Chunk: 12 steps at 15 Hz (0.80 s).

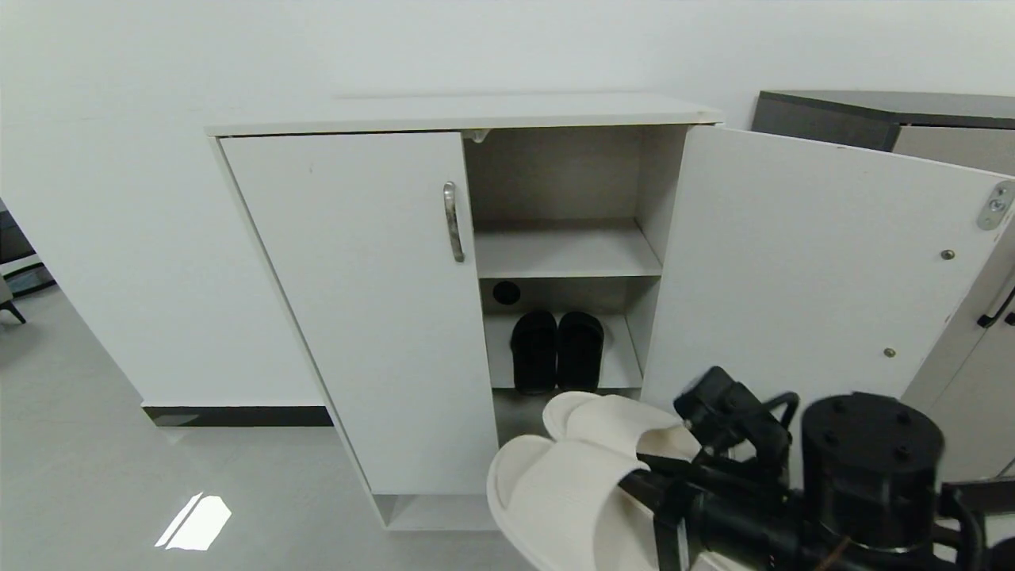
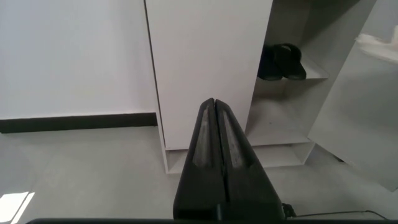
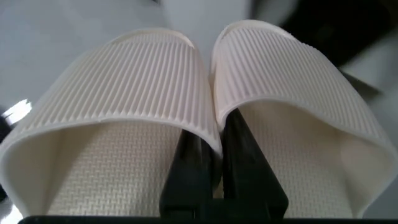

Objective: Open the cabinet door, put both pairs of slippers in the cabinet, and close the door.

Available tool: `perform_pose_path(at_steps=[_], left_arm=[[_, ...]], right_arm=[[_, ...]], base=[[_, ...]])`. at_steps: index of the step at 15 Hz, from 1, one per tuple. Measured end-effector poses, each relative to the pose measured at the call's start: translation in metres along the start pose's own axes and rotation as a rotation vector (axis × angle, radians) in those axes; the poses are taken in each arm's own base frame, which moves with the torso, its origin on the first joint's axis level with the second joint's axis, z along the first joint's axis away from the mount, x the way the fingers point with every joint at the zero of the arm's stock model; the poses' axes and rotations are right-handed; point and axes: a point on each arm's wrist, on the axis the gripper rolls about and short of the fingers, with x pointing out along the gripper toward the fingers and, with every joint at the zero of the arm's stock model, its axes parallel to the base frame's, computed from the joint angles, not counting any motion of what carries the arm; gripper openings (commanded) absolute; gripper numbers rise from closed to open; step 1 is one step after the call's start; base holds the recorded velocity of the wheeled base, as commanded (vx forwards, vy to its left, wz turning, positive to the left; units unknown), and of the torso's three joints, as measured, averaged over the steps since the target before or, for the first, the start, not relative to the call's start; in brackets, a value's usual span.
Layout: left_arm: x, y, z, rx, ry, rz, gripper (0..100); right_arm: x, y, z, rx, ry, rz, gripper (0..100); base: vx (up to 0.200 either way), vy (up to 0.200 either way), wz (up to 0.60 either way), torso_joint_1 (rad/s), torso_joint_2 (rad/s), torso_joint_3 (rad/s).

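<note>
Progress, reading the head view left to right:

- **Left of centre:** the cabinet's (image 1: 468, 111) left door (image 1: 357, 301) is closed, with its handle (image 1: 453, 221) at its right edge.
- **Centre:** the bay is open. The black pair (image 1: 557, 349) sits side by side on the lower shelf (image 1: 626, 369).
- **Right:** the right door (image 1: 793, 270) is swung wide open.
- **Lower centre-right:** the white pair (image 1: 571, 476) is held in the air in front of the opening, not yet inside.

You can tick off door opened and first pair stowed. Still to do: get the white pair in, then close the door. I judge the task a little past halfway.

End effectors:

- **Left end effector (image 2: 214, 124):** the fingers are pressed flat together with nothing between them. It hangs above the floor (image 2: 74, 162), facing the closed left door.
- **Right end effector (image 3: 214, 143):** it is closed almost fully. One finger sits inside each white slipper, pinching the two adjoining side walls together, so both slippers hang from that one pinch.

The hold looks thin to me, so watch for a slipper slipping out as you carry the pair in.
</note>
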Motion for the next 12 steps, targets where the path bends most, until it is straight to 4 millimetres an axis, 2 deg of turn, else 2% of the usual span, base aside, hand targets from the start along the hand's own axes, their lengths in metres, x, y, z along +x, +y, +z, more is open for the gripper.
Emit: perform_pose_path(at_steps=[1, 3, 6, 8, 11, 12], left_arm=[[0.000, 0.000, 0.000, 0.000, 0.000, 0.000, 0], [0.000, 0.000, 0.000, 0.004, 0.000, -0.004, 0], [0.000, 0.000, 0.000, 0.004, 0.000, -0.005, 0], [0.000, 0.000, 0.000, 0.004, 0.000, -0.004, 0], [0.000, 0.000, 0.000, 0.010, 0.000, -0.003, 0], [0.000, 0.000, 0.000, 0.013, 0.001, -0.003, 0]], right_arm=[[0.010, 0.002, 0.014, 0.047, 0.051, -0.081, 0], [0.023, 0.012, 0.056, 0.160, 0.111, -0.210, 0], [0.034, 0.030, 0.124, 0.268, 0.015, -0.457, 0], [0.055, 0.039, 0.137, 0.267, -0.060, -0.564, 0], [0.086, 0.045, 0.137, 0.192, -0.259, -0.610, 0], [0.094, 0.044, 0.132, 0.139, -0.286, -0.657, 0]], base=[[0.000, 0.000, 0.00, 0.000, 0.00, 0.000], [0.000, 0.000, 0.00, 0.000, 0.00, 0.000], [0.000, 0.000, 0.00, 0.000, 0.00, 0.000], [0.000, 0.000, 0.00, 0.000, 0.00, 0.000], [0.000, 0.000, 0.00, 0.000, 0.00, 0.000], [0.000, 0.000, 0.00, 0.000, 0.00, 0.000]])
